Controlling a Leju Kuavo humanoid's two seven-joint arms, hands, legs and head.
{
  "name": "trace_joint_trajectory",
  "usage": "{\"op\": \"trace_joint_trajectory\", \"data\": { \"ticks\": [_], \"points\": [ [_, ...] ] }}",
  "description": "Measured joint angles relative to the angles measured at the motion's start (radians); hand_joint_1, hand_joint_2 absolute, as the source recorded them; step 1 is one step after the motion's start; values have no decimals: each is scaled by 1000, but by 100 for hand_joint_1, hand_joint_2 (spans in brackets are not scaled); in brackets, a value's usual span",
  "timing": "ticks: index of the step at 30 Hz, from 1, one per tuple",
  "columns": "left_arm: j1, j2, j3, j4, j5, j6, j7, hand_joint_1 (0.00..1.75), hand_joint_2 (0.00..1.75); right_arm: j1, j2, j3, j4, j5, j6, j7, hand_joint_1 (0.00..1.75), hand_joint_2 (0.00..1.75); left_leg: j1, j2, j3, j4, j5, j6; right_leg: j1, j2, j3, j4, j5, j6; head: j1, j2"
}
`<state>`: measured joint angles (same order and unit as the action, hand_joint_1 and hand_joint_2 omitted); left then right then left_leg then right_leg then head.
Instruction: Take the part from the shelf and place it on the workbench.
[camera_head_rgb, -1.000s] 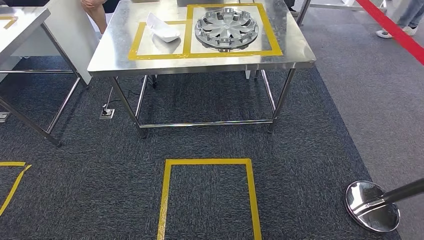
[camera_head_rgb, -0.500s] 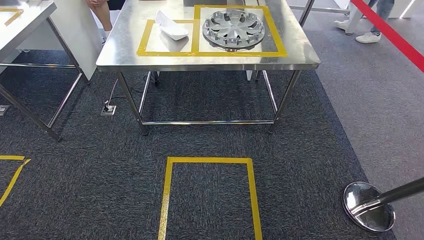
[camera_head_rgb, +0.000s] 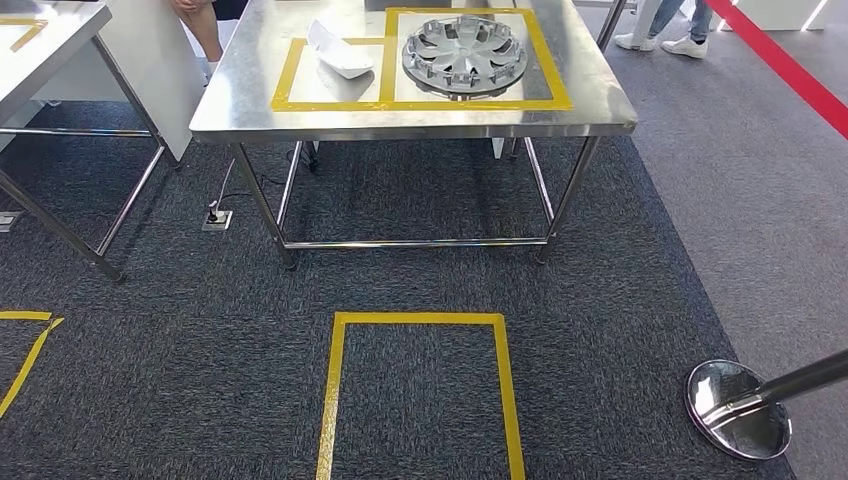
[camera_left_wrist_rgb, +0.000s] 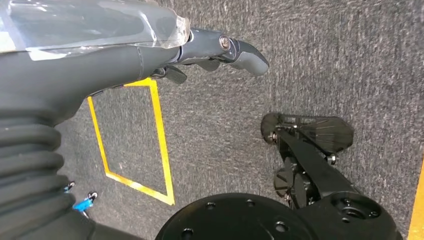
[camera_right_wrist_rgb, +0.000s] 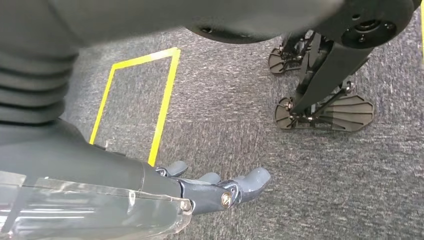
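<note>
The fingers (camera_left_wrist_rgb: 245, 52) of the left hand (camera_left_wrist_rgb: 210, 47) lie stretched out and loose, holding nothing, over the dark carpet (camera_head_rgb: 620, 300); the right hand (camera_right_wrist_rgb: 215, 190) hangs the same way, fingers apart and empty.

Ahead stands a steel table (camera_head_rgb: 240, 100) with yellow tape squares on its top. A silver wheel cover (camera_head_rgb: 464, 55) lies flat in the larger square, and a white moulded part (camera_head_rgb: 340, 52) rests in the smaller one just beside it (which of the two the task means, I cannot tell). A yellow tape square on the floor (camera_head_rgb: 420, 320) lies between the robot and the table.

A person (camera_head_rgb: 200, 25) stands close behind the table's far left corner, so an arm swung up carelessly could come near them. A chrome post base (camera_head_rgb: 740, 410) sits low on the right, and a step drifting that way could knock it.
</note>
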<state>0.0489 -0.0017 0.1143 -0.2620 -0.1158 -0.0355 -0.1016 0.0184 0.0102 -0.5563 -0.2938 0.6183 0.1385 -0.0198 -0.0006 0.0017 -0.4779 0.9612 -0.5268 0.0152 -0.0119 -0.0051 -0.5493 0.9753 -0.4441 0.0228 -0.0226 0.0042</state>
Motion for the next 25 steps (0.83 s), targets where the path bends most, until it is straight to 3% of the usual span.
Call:
{"op": "trace_joint_trajectory", "data": {
  "ticks": [17,25],
  "points": [
    [60,-1,-68,-91,89,26,75,0,0,88,-4,397,-58,-479,-106,15,0,0,2,0,-3,0,2,-3,2,0,-4,3,0,0,0,0],
    [75,-1,-86,-114,115,36,96,0,0,108,-6,500,-73,-613,-137,20,0,0,2,0,-3,0,2,-3,2,0,-4,3,0,0,0,0]
  ]
}}
